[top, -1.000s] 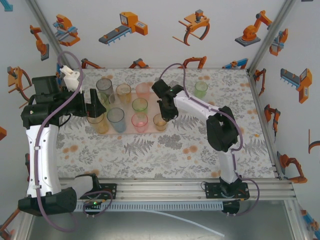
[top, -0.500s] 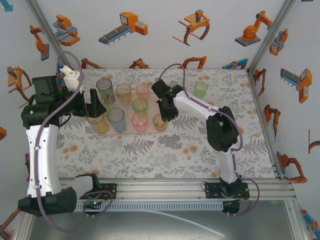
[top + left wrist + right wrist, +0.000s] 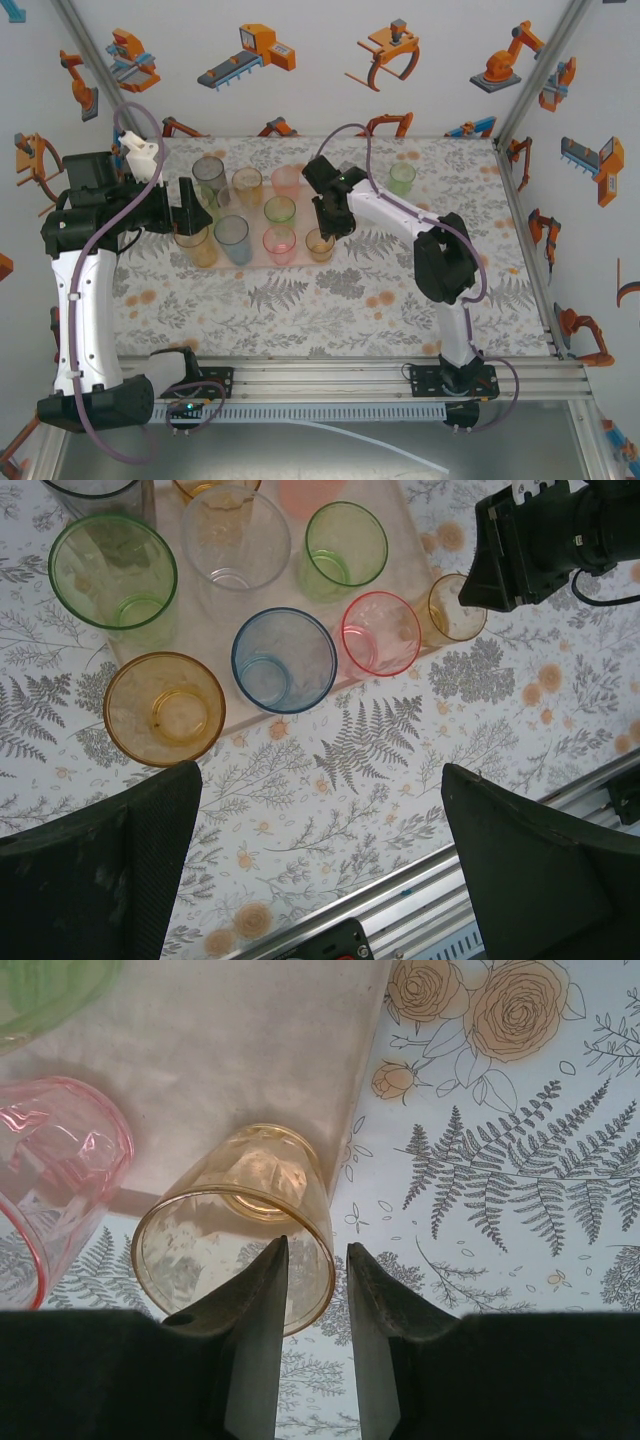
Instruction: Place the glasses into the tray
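The pale pink tray [image 3: 256,262] lies left of centre with several tinted glasses standing in it. An amber glass [image 3: 240,1190] stands at the tray's [image 3: 230,1040] near right corner, next to a pink glass [image 3: 50,1160]. My right gripper [image 3: 317,1245] straddles that amber glass's rim, one finger inside and one outside. Its jaws are open, with a gap on each side of the wall. One green glass [image 3: 402,178] stands apart on the cloth at the back right. My left gripper [image 3: 320,780] hangs wide open over the cloth by the tray's [image 3: 402,575] left side, holding nothing.
A flowered cloth [image 3: 380,290] covers the table. White walls with robot stickers close the back and sides. A metal rail [image 3: 330,375] runs along the near edge. The right arm's black wrist [image 3: 540,540] shows over the tray's corner.
My right gripper's jaws have parted from the amber glass's wall, and it has edged slightly back. The glass stands still in the tray. The left arm has not moved.
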`<control>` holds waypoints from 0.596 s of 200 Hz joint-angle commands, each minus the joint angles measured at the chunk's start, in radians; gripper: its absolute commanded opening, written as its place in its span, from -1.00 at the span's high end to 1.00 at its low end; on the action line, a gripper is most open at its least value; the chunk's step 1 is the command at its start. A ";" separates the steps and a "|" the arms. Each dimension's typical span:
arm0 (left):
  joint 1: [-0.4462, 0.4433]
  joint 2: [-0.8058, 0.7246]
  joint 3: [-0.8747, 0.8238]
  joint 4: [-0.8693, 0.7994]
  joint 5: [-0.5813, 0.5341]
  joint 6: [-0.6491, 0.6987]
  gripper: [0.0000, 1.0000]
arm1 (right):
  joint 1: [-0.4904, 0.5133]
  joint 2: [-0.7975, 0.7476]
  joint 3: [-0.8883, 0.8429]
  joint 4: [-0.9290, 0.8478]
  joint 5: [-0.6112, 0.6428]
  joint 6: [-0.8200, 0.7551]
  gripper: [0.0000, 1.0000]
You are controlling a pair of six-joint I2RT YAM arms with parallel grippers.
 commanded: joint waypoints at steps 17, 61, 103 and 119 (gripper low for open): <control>0.009 -0.020 0.006 0.000 0.018 0.000 -0.94 | 0.006 -0.028 0.052 -0.051 0.008 0.002 0.34; 0.010 -0.015 0.021 -0.007 0.020 0.003 -0.94 | 0.007 -0.060 0.053 -0.068 0.008 -0.012 0.32; 0.009 -0.016 0.023 -0.007 0.021 0.002 -0.94 | 0.006 -0.114 0.026 -0.061 0.031 -0.013 0.31; 0.011 -0.019 0.022 -0.007 0.020 0.004 -0.94 | 0.006 -0.133 0.024 -0.058 0.046 -0.011 0.29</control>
